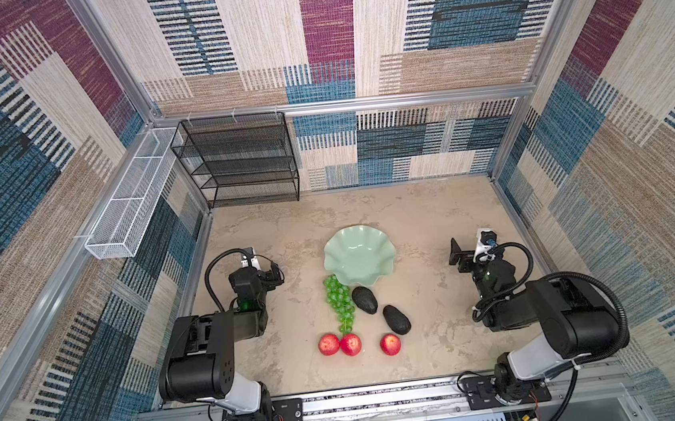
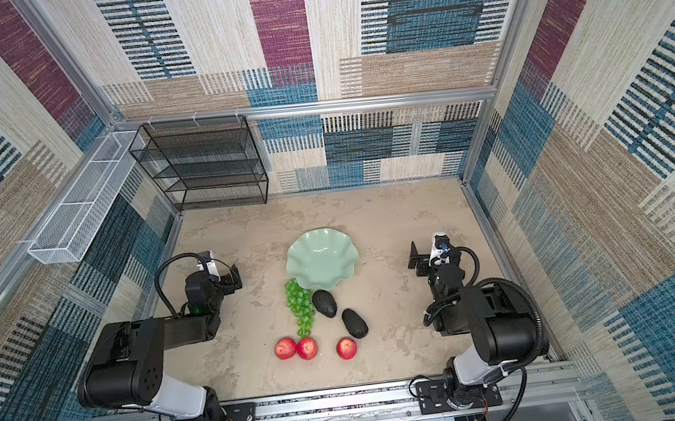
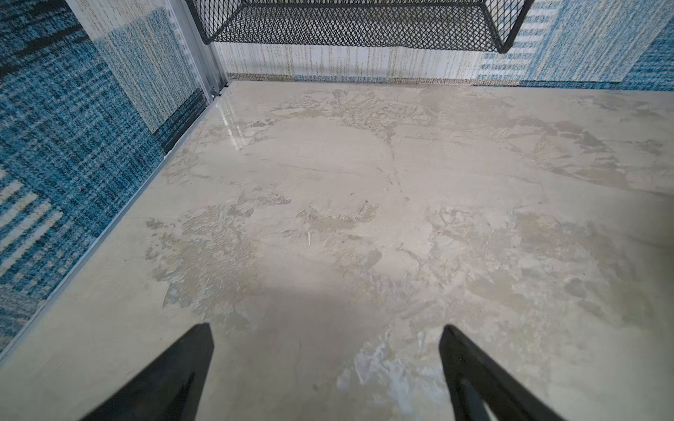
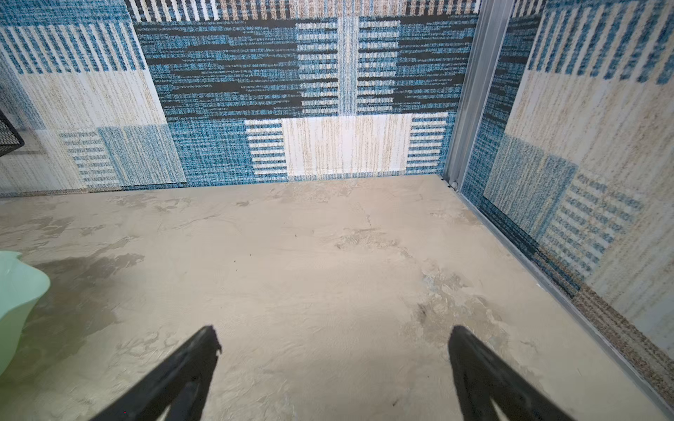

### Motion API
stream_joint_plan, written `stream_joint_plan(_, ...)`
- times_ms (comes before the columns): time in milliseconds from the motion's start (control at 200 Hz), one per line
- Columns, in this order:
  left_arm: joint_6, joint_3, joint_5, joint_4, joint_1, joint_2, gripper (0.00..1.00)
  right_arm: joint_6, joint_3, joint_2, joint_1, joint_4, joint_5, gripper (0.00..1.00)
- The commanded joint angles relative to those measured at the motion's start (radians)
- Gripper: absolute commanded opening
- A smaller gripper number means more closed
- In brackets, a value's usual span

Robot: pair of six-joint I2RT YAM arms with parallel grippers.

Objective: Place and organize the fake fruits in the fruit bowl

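Logging left arm (image 1: 198,357) folded at the left of the bench (image 1: 412,221), elbow raised near the front rail (image 1: 385,399), wrist aimed at the far wall (image 1: 405,147). Found left jaws released: spread wide over bare bench in the left wrist view, gripping nothing. Logging right arm (image 1: 566,316) mirrored on the right side, same folded pose, wrist also aimed at the far wall. Found right jaws released as well, spread wide over bare bench.

Counted one bowl (image 1: 356,255), pale green with a wavy rim, upright at mid-bench between the two arms; edge of it also caught in the right wrist view (image 4: 18,291).
Counted one bunch of grapes (image 1: 339,303), lying lengthwise, far end touching or tucked under the bowl's near rim; cannot tell which.
Counted two avocados: first avocado (image 1: 364,300) just beside the grapes and near the bowl's rim, second avocado (image 1: 396,319) just beside the first, closer to the front rail.
Counted three apples: left apple (image 1: 329,344) and middle apple (image 1: 351,344) touching each other at the stem end of the grapes, right apple (image 1: 390,344) apart from them, just beside the second avocado.
Confirmed all six fruits on the bench, outside the bowl, in both top views.
Noted one black mesh shelf (image 1: 240,161) in the far left corner and one white mesh basket (image 1: 127,205) on the left wall.
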Motion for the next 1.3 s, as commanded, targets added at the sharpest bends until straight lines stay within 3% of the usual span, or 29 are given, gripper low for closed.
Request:
stream_joint_plan(0, 0.004, 0.001, 0.003, 0.022, 0.002, -0.004, 0.99, 0.003, 0.002, 0.000, 0.001, 0.044, -0.009, 1.00)
stream_joint_plan(992, 0.013, 0.007, 0.027, 0.010, 0.002, -0.003, 0.99, 0.015, 0.015, -0.026, 0.001, 0.003, 0.019, 1.00)
stream_joint_plan(1112, 0.022, 0.004, 0.038, 0.020, 0.001, -0.009, 0.94, 0.018, 0.032, -0.041, 0.000, -0.040, 0.027, 1.00)
stream_joint_plan(1157, 0.043, 0.025, 0.081, -0.054, -0.003, -0.047, 0.93, 0.015, 0.051, -0.070, 0.003, -0.083, 0.037, 1.00)
stream_joint_plan(1227, 0.059, 0.101, 0.079, -0.289, -0.017, -0.153, 0.94, 0.062, 0.172, -0.193, 0.002, -0.399, 0.095, 1.00)
stream_joint_plan(1297, -0.078, 0.196, -0.006, -0.523, -0.014, -0.278, 0.99, 0.141, 0.262, -0.292, 0.003, -0.570, 0.119, 1.00)
